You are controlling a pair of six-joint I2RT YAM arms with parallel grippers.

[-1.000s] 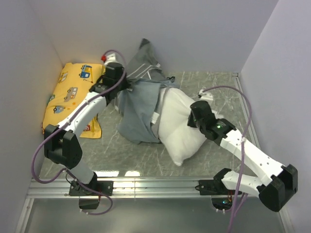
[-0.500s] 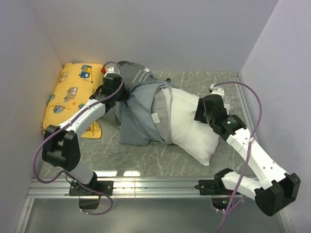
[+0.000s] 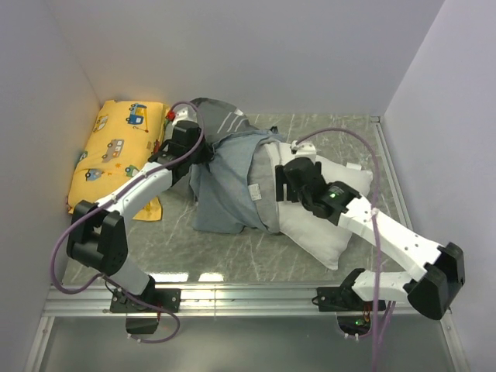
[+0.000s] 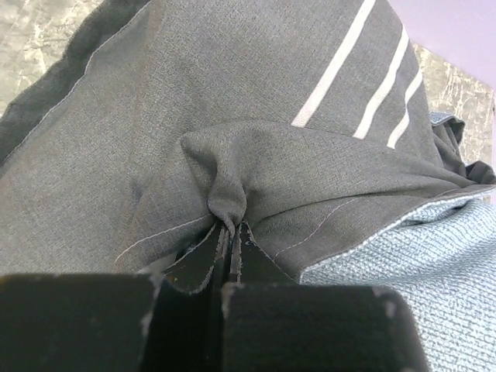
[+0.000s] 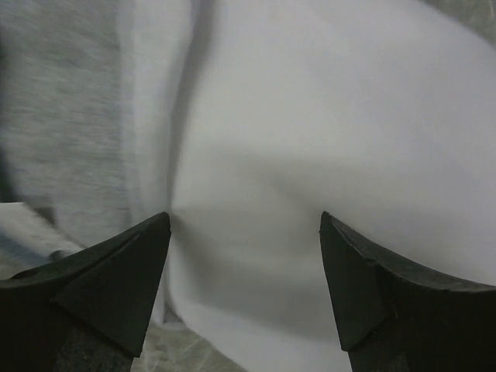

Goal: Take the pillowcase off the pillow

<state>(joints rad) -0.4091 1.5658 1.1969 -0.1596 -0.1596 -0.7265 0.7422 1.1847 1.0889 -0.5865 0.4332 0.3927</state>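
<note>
Pillowcase (image 4: 232,116) fold pinched in left gripper (image 4: 230,230); right gripper (image 5: 244,221) gapes over pillow (image 5: 325,116).

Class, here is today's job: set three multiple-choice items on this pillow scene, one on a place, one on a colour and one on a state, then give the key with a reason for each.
1. Where does the yellow cushion lie?
A. at the right wall
B. in the far left corner
C. at the near edge

2. What colour are the stripes on the pillowcase?
A. red
B. yellow
C. white

3. How does the right gripper stand?
A. open, over the pillow
B. shut on the pillowcase
C. shut on the yellow cushion

Key: B, the top view shows it against the left wall; C, the left wrist view shows thin white stripes on dark grey; A, its fingers stand wide apart with the pillow showing between them.
</note>
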